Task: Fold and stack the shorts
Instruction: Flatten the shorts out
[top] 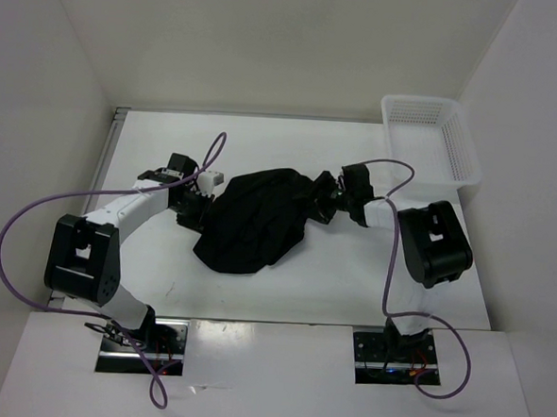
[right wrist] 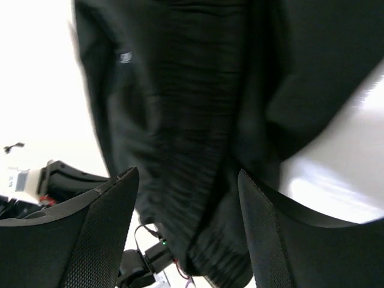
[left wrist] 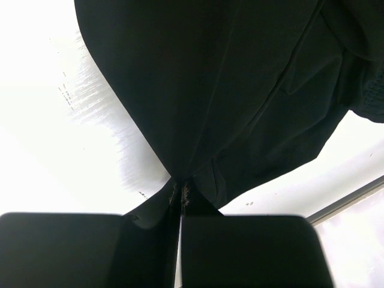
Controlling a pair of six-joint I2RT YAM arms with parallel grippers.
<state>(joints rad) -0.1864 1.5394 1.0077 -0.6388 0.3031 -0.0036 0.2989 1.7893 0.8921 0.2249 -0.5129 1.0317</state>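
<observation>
Two grippers attend one pair of shorts [top: 257, 221], which lies as a crumpled black heap on the table [top: 349, 288] between the arms. It is unfolded and well apart from the white mesh basket [top: 433, 133] at the far right corner.

Left gripper [left wrist: 181, 195]: clenched on a pinch of fabric at the garment's left edge, with the cloth drawn to a taut point at the jaws.

Right gripper [right wrist: 187, 174]: jaws wide apart with the gathered waistband between them. Whether the pads bear on the cloth cannot be determined. A small white label [right wrist: 125, 57] shows on the fabric in the right wrist view.

Assessment: the step in hand appears to be spreading the shorts flat, and no fold has been made. The next move calls for the right gripper to close on the waistband. Both arms should then draw apart evenly and lay the cloth smooth before any fold.
</observation>
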